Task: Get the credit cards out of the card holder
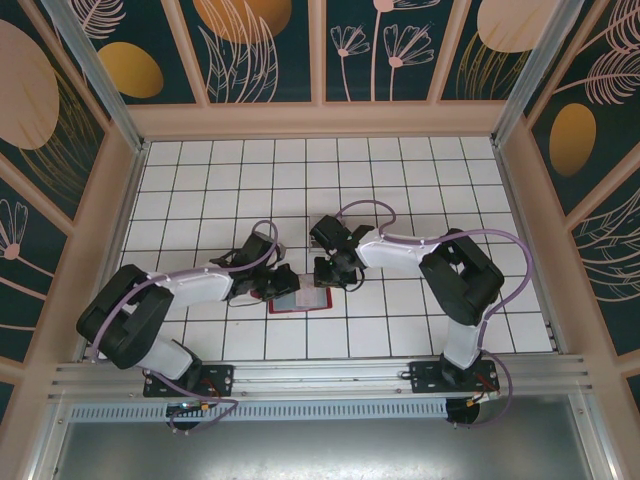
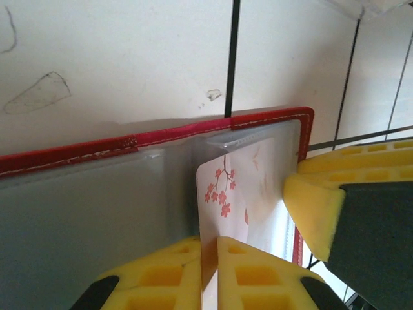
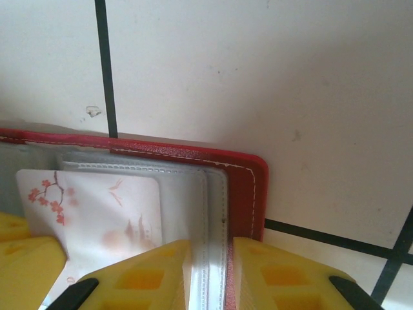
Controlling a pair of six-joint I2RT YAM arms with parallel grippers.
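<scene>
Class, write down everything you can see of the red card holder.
The holder lies open on the white tiled table. Its rim looks like red leather with pale stitching; inside are grey, clear plastic sleeves. One sleeve holds a white card printed with red blossoms. The right gripper is partly open at the holder's edge, and the left gripper closes on the card.

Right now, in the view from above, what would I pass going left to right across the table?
left arm → left gripper → card holder, lying open on the tiles → right gripper → right arm
</scene>
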